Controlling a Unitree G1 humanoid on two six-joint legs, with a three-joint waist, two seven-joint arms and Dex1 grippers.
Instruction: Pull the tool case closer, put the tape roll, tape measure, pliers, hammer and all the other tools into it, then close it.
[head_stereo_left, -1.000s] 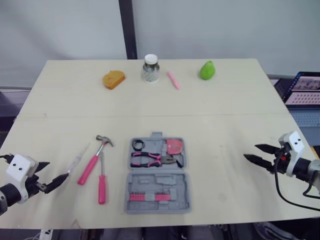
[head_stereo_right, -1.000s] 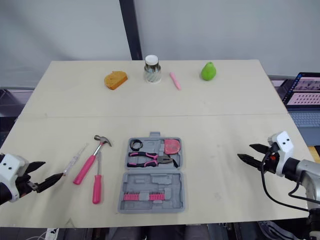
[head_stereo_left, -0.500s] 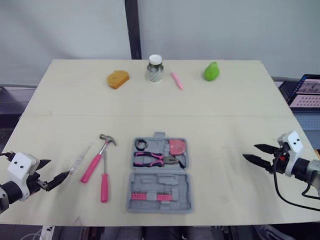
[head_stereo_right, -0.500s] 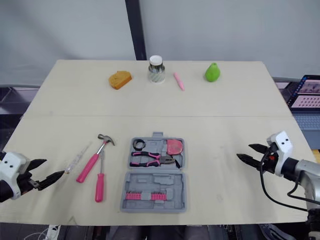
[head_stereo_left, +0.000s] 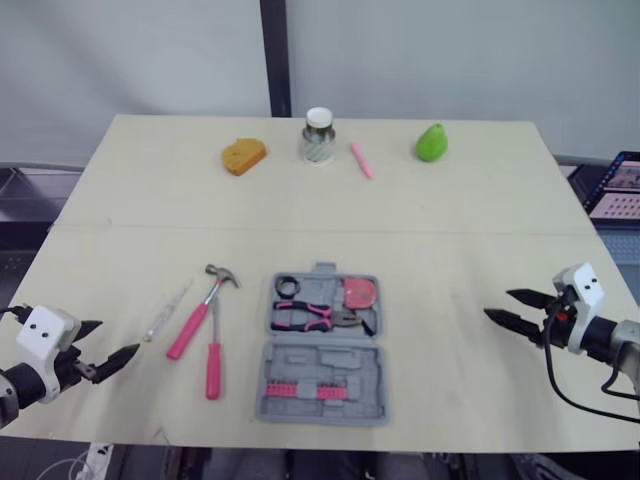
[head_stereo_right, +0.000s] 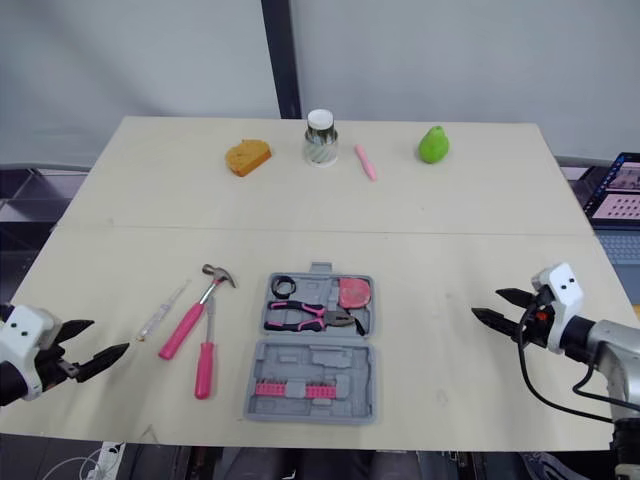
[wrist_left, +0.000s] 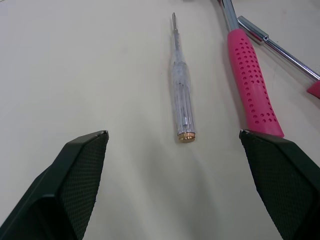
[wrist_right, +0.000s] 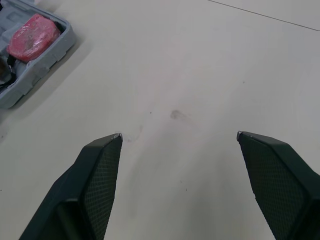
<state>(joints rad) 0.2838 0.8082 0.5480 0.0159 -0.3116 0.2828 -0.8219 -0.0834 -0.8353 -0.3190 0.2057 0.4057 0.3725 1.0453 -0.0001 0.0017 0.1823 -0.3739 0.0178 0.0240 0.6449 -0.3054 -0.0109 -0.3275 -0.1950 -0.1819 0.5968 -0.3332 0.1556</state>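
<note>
The grey tool case (head_stereo_left: 322, 348) lies open near the table's front middle. Inside it are a black tape roll (head_stereo_left: 287, 288), pink-handled pliers (head_stereo_left: 312, 315) and a red tape measure (head_stereo_left: 358, 293). Left of the case lie a pink-handled hammer (head_stereo_left: 198, 320), a pink screwdriver (head_stereo_left: 213, 358) and a clear tester screwdriver (head_stereo_left: 166, 311). My left gripper (head_stereo_left: 110, 354) stands open at the front left, with the tester screwdriver (wrist_left: 180, 93) and the hammer handle (wrist_left: 251, 86) just ahead of its fingers. My right gripper (head_stereo_left: 510, 308) stands open at the front right, well right of the case (wrist_right: 30, 55).
Along the far edge stand an orange sponge-like piece (head_stereo_left: 243, 157), a jar with a white lid (head_stereo_left: 319, 137), a pink marker (head_stereo_left: 361, 160) and a green pear (head_stereo_left: 432, 142). A laptop (head_stereo_left: 620, 185) sits beyond the table's right edge.
The camera has shifted, moving the whole scene a little to the right in the picture. Both grippers and all tools stay where they were.
</note>
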